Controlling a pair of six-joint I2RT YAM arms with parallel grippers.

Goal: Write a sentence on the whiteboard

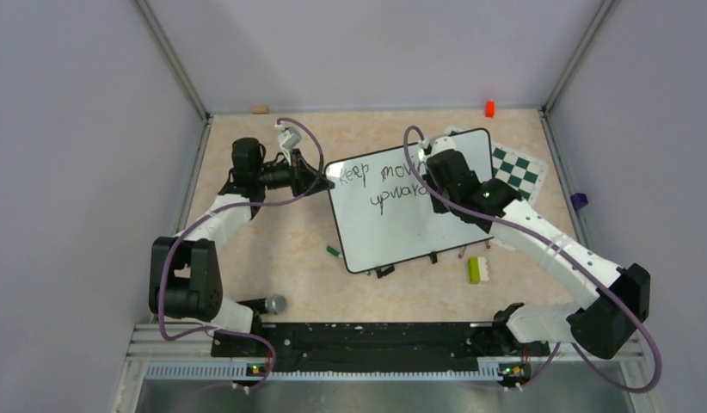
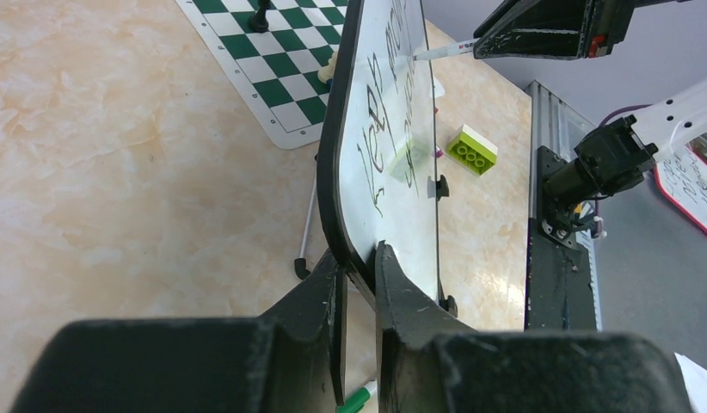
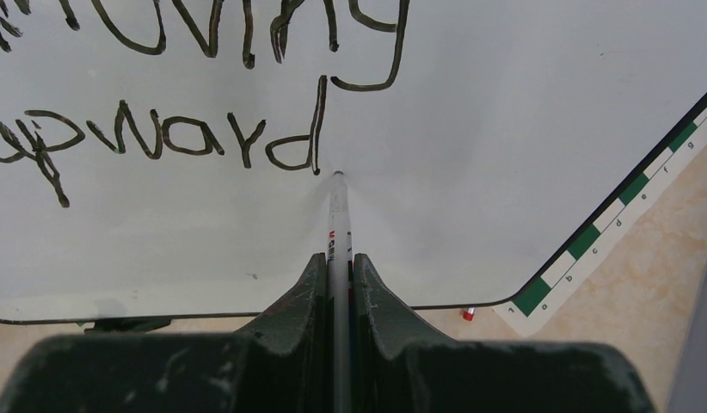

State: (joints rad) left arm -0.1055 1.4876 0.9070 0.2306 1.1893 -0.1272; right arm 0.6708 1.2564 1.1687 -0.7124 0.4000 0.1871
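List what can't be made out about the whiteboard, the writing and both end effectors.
- Top view: the right arm hides both line ends of the sentence.
- Right wrist view: the top edge cuts the first line; the rear of the marker is hidden in the right end effector.
- Left wrist view: the whiteboard stands nearly edge-on, writing unreadable; the left end effector covers the rim it clamps.
- Top view: far red object too small to identify.

The whiteboard (image 1: pixel 402 228) is glossy white with a thin black rim, its sentence (image 1: pixel 380 185) dark, the mat (image 1: pixel 520 172) chequered green and white, the brick (image 1: pixel 475 269) lime green, the surface (image 1: pixel 281 249) mottled beige and cream, the marker (image 3: pixel 337 224) white, a small block (image 1: pixel 489 108) orange, the cables (image 1: pixel 159 297) purple.
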